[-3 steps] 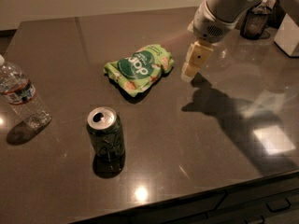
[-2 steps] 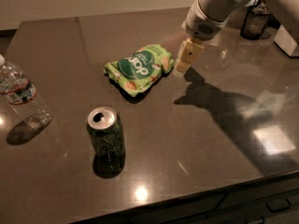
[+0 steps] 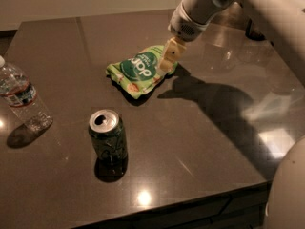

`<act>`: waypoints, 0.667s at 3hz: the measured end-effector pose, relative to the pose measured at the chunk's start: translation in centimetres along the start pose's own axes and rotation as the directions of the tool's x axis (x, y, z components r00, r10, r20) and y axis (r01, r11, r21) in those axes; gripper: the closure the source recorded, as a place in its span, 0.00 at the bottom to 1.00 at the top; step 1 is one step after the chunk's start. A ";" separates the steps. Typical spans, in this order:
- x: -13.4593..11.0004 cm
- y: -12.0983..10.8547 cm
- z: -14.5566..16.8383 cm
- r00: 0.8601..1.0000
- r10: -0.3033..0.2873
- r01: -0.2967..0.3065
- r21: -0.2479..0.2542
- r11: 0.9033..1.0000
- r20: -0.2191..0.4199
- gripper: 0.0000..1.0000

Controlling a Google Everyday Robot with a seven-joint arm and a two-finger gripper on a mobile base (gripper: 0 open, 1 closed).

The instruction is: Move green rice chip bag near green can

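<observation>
The green rice chip bag (image 3: pixel 138 70) lies flat on the dark table, near its middle, with the logo facing up. The green can (image 3: pixel 108 137) stands upright in front of the bag and a little to the left, about a can's height away from it. My gripper (image 3: pixel 167 61) hangs from the arm at the upper right and is over the bag's right end. I cannot tell whether it touches the bag.
A clear plastic water bottle (image 3: pixel 21 99) stands at the table's left edge. The table's front edge (image 3: pixel 190 199) runs across the bottom. My arm (image 3: pixel 248 4) crosses the upper right, and dark objects (image 3: pixel 255 32) stand at the far right corner.
My gripper has moved left and down, from beside the bag's right end to over that end. The bag, the can and the bottle have not moved.
</observation>
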State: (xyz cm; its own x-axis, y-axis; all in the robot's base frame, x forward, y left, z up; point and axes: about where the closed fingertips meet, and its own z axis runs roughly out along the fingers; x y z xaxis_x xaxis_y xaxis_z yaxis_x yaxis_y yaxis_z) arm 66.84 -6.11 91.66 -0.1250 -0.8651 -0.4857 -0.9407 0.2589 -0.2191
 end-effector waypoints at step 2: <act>-3.0 2.1 3.8 0.999 -0.023 0.027 -0.095 0.995 0.038 0.21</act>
State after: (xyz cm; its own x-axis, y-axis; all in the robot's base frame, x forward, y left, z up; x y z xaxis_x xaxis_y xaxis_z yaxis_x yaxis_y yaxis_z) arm 66.44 -1.34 89.47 -0.0912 -0.8539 -0.5123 -0.9694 0.1938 -0.1504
